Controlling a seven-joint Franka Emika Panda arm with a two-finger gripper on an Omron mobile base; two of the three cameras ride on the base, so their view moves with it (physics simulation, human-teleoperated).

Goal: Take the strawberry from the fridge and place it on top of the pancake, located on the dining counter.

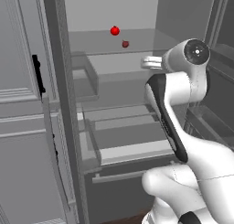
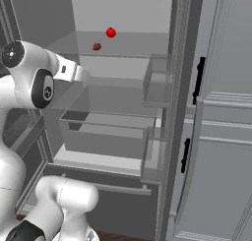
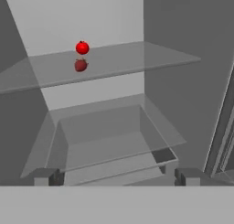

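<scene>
left base view: the fridge point(image 1: 59, 104) stands open, its pale shelves stepping back into a grey interior. on the upper shelf point(image 1: 114, 47) sits the strawberry point(image 1: 125, 44), small and dark red, with a brighter red ball point(image 1: 114, 31) just behind it and a little to the left. the white arm rises from the lower right, its wrist reaching toward the shelves below that level

right base view: the same shelf from the other side. the strawberry point(image 2: 96, 46) lies nearer the front edge, the red ball point(image 2: 110, 32) behind it and to the right. a light grey cabinet point(image 2: 221, 112) with black handles fills the right side

hand view: the gripper point(image 3: 116, 176) has its jaws spread as wide as they go, with nothing between them. the strawberry point(image 3: 80, 65) sits high and left of centre, the ball point(image 3: 82, 48) close behind it, both above a clear drawer point(image 3: 114, 136)

to do the reach well, the hand likely needs to rise and shift left until the strawberry sits midway between the fingertips, then advance level with the shelf, closing on the darker fruit without nudging the ball
</scene>
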